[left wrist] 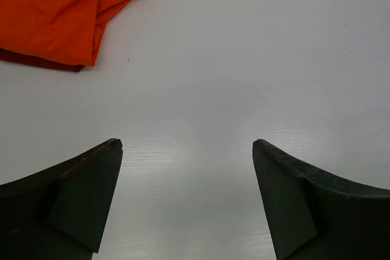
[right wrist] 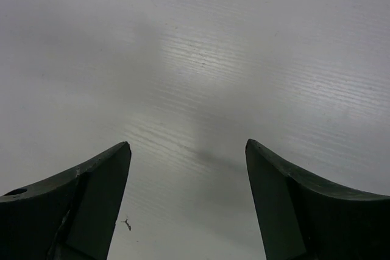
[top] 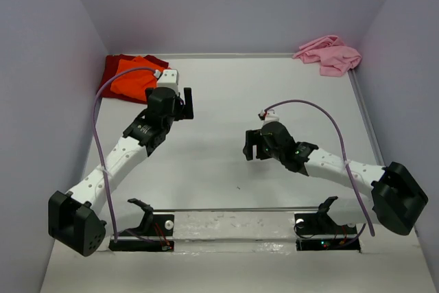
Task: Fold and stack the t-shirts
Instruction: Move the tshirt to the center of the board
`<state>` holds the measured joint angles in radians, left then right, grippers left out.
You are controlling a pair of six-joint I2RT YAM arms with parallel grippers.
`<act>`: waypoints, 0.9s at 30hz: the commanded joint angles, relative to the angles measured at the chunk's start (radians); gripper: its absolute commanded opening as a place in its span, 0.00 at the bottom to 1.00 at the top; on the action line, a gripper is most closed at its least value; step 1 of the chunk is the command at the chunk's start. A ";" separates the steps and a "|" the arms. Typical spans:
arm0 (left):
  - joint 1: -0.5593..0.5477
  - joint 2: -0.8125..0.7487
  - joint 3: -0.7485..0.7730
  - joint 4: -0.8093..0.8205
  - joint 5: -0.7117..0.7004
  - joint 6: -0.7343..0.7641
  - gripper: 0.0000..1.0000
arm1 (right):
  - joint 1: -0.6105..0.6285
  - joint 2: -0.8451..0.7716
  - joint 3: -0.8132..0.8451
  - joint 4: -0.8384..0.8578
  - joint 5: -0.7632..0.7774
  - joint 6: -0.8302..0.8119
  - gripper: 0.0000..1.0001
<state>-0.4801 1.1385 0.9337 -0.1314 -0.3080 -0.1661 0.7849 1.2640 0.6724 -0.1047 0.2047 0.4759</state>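
While both pincers stand released and empty, you are between garments. The folded bright orange cloth t-shirt lies on the dark red cloth t-shirt, just ahead and to the left of the left pincer. The crumpled light pink cloth t-shirt lies untouched, well beyond the right pincer and off to its right. I judge your next move calls for a long reach to it. Only the overhead view shows the pink shirt. The right wrist view shows just the bare white table, and the left wrist view shows the red edge under the orange fold.
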 commanded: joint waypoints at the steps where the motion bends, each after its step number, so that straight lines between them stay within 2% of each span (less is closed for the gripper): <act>1: 0.005 -0.045 0.001 0.038 0.003 -0.006 0.98 | -0.006 -0.003 0.009 0.036 0.001 0.004 0.82; 4: 0.003 -0.049 0.002 0.038 0.007 -0.007 0.98 | -0.006 0.014 0.055 0.054 -0.027 -0.038 0.82; 6: 0.003 -0.049 0.004 0.038 0.012 -0.006 0.98 | -0.015 0.040 0.100 0.048 0.048 -0.069 0.82; 7: 0.005 -0.049 0.005 0.033 0.012 -0.004 0.98 | -0.036 0.090 0.183 0.007 0.077 -0.092 0.83; 9: 0.005 -0.057 0.008 0.033 0.015 -0.006 0.98 | -0.111 0.156 0.284 -0.073 0.108 -0.109 0.83; 10: 0.005 -0.071 0.005 0.038 0.020 -0.007 0.98 | -0.142 0.219 0.394 -0.104 0.107 -0.103 0.83; 12: 0.005 -0.083 0.002 0.039 0.017 -0.009 0.98 | -0.217 0.265 0.475 -0.124 0.017 -0.100 0.84; 13: 0.003 -0.092 0.002 0.039 0.015 -0.007 0.98 | -0.295 0.291 0.512 -0.124 0.006 -0.096 0.84; 15: 0.005 -0.097 0.002 0.039 0.009 -0.006 0.98 | -0.363 0.398 0.646 -0.165 0.022 -0.089 0.83; 16: 0.005 -0.098 0.004 0.036 0.010 -0.004 0.98 | -0.415 0.443 0.768 -0.197 0.039 -0.088 0.82; 21: 0.006 -0.124 0.002 0.038 0.010 -0.009 0.98 | -0.469 0.774 1.069 -0.302 0.299 -0.189 0.81; 24: 0.011 -0.129 0.005 0.038 0.021 -0.012 0.98 | -0.525 0.924 1.189 -0.303 0.404 -0.194 0.81; 27: 0.009 -0.131 -0.003 0.047 0.046 -0.018 0.98 | -0.581 1.032 1.291 -0.314 0.438 -0.212 0.81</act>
<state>-0.4755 1.0382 0.9333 -0.1310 -0.2863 -0.1734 0.2596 2.2150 1.8629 -0.3466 0.5060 0.3073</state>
